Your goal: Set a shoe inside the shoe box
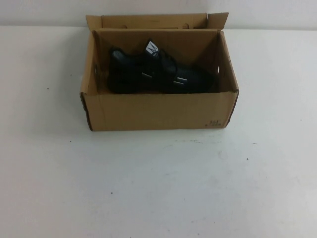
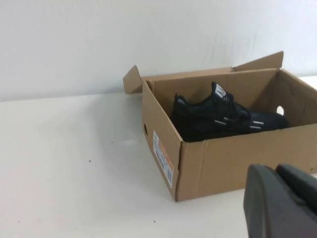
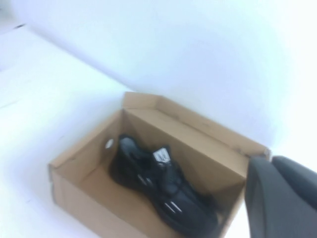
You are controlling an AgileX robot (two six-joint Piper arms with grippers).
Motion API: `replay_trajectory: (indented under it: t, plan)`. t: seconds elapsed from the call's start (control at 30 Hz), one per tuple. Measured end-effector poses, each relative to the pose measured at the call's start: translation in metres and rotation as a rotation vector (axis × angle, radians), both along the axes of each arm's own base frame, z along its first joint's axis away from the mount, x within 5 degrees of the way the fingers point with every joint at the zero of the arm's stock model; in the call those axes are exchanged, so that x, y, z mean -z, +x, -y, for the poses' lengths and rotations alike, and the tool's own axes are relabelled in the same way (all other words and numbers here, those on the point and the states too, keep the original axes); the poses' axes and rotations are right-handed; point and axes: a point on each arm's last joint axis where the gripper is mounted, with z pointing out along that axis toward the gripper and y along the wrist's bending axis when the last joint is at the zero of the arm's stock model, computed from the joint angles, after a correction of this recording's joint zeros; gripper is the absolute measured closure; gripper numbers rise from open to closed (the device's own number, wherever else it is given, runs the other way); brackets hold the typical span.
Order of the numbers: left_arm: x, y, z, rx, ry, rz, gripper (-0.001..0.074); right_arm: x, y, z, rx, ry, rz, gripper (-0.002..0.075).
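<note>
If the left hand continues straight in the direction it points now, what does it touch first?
Probably the wall behind the shoe box: the left hand sits low in its wrist view, pointing over the box's near long wall. The shoe lies inside, behind that wall. Depth is unclear. The right hand hangs above the box.

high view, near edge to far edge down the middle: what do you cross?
Bare table → front wall of the shoe box → the shoe lying inside → raised rear flap of the box. Neither claw shows in this view; the left claw and right claw appear only in their own wrist views.
</note>
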Motion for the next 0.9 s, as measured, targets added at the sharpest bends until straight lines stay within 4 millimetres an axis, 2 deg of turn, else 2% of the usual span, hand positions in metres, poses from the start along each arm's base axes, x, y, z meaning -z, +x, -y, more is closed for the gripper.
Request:
replay_trajectory:
  t: [0.1, 0.27, 0.4, 0.43, 0.53, 0.7, 0.9]
  plan:
    - [0.001, 0.0, 0.0, 0.004, 0.004, -0.016, 0.0736, 0.045, -0.015, 0.009, 0.063, 0.045, 0.042, 0.0743]
    - [0.004, -0.001, 0.001, 0.01, 0.012, -0.043, 0.0736, 0.146, -0.044, 0.021, 0.12, 0.083, 0.013, 0.0743]
    - [0.005, -0.001, 0.001, 0.011, 0.016, -0.051, 0.0736, 0.209, -0.064, 0.034, 0.198, 0.116, 0.025, 0.0743]
    - [0.005, -0.001, 0.001, 0.012, 0.016, -0.053, 0.0736, 0.219, -0.068, 0.037, 0.218, 0.125, 0.041, 0.0743]
    - [0.005, -0.001, 0.001, 0.012, 0.017, -0.055, 0.0736, 0.234, -0.077, 0.043, 0.252, 0.154, 0.086, 0.0743]
    - [0.005, -0.001, 0.001, 0.013, 0.017, -0.056, 0.0736, 0.231, -0.087, 0.047, 0.27, 0.194, 0.161, 0.0743]
    - [0.005, -0.001, 0.001, 0.012, 0.019, -0.056, 0.0736, 0.232, -0.088, 0.047, 0.267, 0.198, 0.152, 0.0743]
